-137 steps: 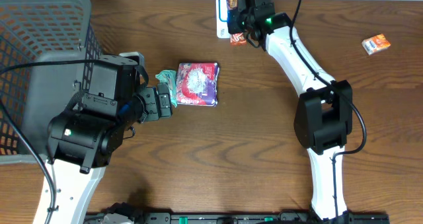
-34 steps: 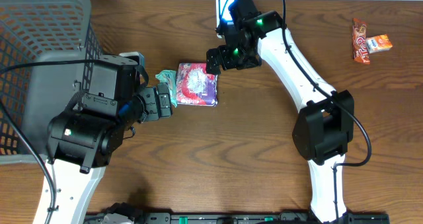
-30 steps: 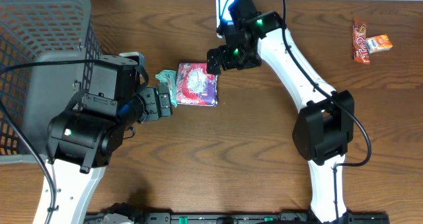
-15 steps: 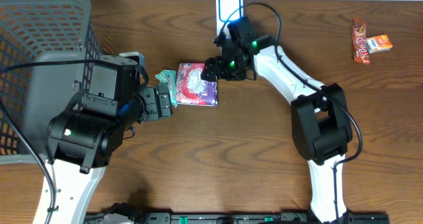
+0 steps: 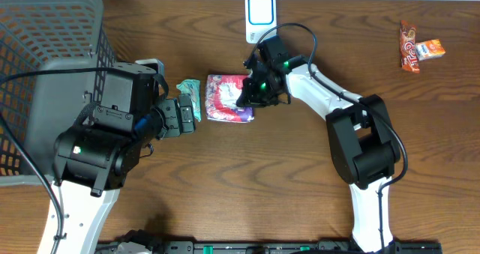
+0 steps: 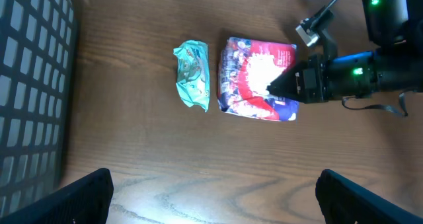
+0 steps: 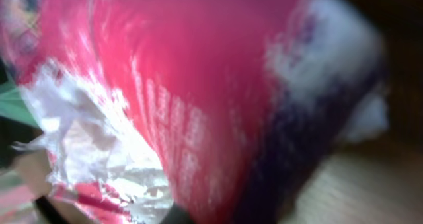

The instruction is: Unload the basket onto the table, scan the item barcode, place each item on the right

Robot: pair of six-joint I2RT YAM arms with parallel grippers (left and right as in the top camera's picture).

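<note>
Overhead cam: the right hand [image 5: 250, 95] is seen low over the tabletop [image 5: 300, 186], fingers pressed together on the snack packet [image 5: 225, 106]. The packet is pinched at the edge nearest the right arm. It's red, white & purple, glossy, and is found nr the ctr of the tabletop, in the far half. It looks a bit crumpled on the pinched side. Whether it's lifted clear of the wood can't be told.

Right wrist cam: the frame is mostly filled by the packet. Red film w/ a purple end & a ragged white patch is seen, very close. The print is too blurred to be read.

The white scanner [image 5: 259, 14] is stood at the far edge of the tabletop, just beyond the right hand and apart from the packet.

The left hand [image 6: 213, 178] is spread wide, w/ nothing held btwn the fingers. It's held above the tabletop on the basket side, pointed toward the packets.

A teal packet [image 5: 189, 89] is lying just beside the snack packet, on the left arm's side. A narrow strip of wood is seen btwn them in the left wrist cam.

The grey mesh basket [image 5: 45, 29] is set at the far left corner, partly covered by the left arm.

Far right: a candy bar [image 5: 407, 44] & a small orange box [image 5: 430, 49] are laid side by side, touching or nearly so. They're well apart from everything else.
</note>
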